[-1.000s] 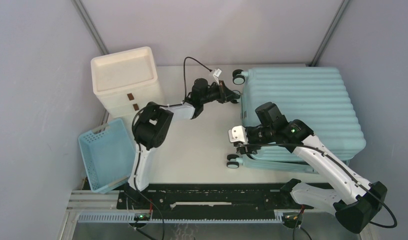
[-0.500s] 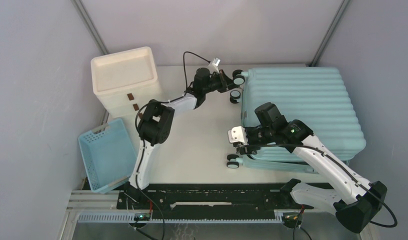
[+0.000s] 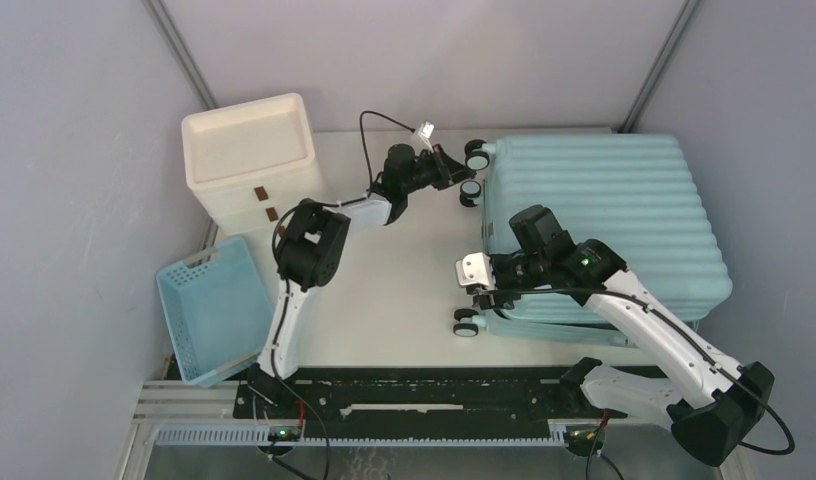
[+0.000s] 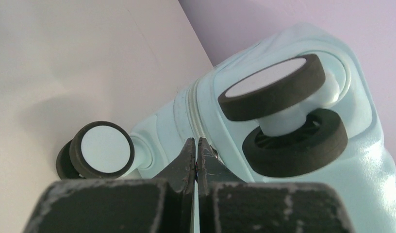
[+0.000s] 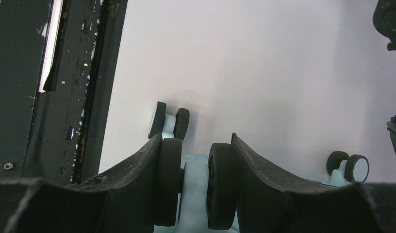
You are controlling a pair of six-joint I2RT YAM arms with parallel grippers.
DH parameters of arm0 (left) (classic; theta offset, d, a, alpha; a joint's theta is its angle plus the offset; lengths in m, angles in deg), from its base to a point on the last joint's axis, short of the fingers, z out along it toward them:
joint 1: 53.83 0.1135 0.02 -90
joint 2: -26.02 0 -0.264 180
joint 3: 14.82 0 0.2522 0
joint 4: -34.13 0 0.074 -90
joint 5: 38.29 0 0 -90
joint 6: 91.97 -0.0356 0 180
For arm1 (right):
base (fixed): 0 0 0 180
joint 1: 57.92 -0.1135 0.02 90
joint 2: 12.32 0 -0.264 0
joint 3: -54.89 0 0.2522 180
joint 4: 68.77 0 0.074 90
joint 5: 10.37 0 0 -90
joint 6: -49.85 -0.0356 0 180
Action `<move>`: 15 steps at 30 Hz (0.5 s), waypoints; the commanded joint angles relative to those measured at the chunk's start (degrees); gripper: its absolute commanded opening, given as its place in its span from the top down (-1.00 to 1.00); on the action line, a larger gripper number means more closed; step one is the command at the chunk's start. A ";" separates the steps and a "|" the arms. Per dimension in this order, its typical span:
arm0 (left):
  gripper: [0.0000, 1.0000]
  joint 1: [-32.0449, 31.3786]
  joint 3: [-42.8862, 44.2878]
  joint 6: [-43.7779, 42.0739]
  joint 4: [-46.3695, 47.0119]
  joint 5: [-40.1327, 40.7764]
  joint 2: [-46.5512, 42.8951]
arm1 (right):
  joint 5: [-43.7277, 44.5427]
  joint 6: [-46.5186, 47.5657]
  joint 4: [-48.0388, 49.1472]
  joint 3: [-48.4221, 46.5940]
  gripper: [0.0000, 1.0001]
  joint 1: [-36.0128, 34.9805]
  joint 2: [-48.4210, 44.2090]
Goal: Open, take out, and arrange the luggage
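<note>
Luggage [image 3: 604, 220]: was laid flat and slightly ajar on the right half of the table [image 3: 404, 290].
Left tool [image 4: 196, 145]: was pressed together, tips set at the zip seam [image 4: 193, 109] — probably to find the pull.
Right tool [image 5: 196, 138]: was clamped round a near wheel [image 5: 220, 184] — likely for steadying.

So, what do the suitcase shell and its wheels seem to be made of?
Suitcase shell: probably hard plastic; ribbed, light blue, slightly glossy. Wheels: black treads look like matte rubber, white caps like smooth plastic.
</note>
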 commanded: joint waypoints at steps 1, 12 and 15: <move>0.98 2.50 -4.97 0.57 4.60 2.39 -3.50 | -3.77 4.56 0.29 -0.91 1.00 -1.24 -0.39; 0.00 3.72 -10.61 0.45 15.07 0.74 -5.69 | -4.00 4.79 -0.01 -0.88 1.00 -1.24 -0.03; -0.13 3.63 -9.95 0.74 21.36 -3.57 -4.02 | -4.22 4.74 -0.03 -0.85 1.00 -1.24 0.15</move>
